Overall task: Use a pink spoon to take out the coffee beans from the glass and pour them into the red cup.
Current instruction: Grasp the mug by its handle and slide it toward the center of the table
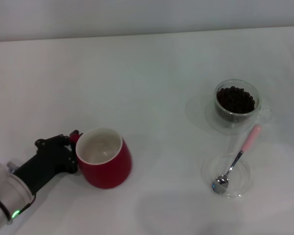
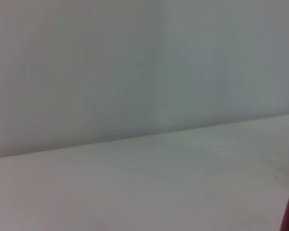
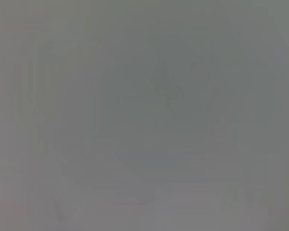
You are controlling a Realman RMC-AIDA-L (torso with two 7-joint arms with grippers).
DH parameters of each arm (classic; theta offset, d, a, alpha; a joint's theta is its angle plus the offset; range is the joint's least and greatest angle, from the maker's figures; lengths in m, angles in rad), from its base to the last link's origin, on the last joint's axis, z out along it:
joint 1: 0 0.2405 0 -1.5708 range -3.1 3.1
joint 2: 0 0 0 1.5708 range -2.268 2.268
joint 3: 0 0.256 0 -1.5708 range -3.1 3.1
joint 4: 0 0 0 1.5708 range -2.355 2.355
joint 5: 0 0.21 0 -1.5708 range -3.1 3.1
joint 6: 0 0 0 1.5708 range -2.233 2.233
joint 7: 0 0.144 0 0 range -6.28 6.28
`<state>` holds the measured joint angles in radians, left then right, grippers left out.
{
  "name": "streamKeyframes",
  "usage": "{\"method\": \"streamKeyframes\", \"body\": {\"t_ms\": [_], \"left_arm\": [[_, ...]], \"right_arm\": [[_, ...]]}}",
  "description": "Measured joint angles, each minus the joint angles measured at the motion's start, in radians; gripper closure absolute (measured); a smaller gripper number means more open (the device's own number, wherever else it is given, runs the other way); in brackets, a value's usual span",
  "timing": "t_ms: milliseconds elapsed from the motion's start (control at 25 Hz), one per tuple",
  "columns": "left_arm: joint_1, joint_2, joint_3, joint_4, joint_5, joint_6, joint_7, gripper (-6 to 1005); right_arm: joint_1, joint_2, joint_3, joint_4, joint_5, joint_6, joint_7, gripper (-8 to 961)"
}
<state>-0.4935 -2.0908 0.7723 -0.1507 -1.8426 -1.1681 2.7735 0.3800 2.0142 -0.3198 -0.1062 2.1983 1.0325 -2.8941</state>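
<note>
The black left gripper sits at the near left of the white table, against the left side of the squat dark red ceramic cup with a white inside; its fingers grip the cup. Far right stands the small clear glass full of dark coffee beans. Just nearer, the pink-handled metal spoon rests with its bowl in a shallow clear round dish. The right gripper is out of view.

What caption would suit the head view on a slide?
Left gripper at the tilted red cup; pink spoon rests in a clear dish beside the glass of coffee beans.
</note>
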Motion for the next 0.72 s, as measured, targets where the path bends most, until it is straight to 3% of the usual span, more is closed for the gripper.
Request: {"method": "streamKeyframes", "body": {"t_ms": [720], "left_arm": [[-0.097, 0.001, 0.000, 0.000, 0.071, 0.043, -0.001, 904]], "right_arm": [[0.008, 0.000, -0.001, 0.002, 0.000, 0.000, 0.003, 97]]}}
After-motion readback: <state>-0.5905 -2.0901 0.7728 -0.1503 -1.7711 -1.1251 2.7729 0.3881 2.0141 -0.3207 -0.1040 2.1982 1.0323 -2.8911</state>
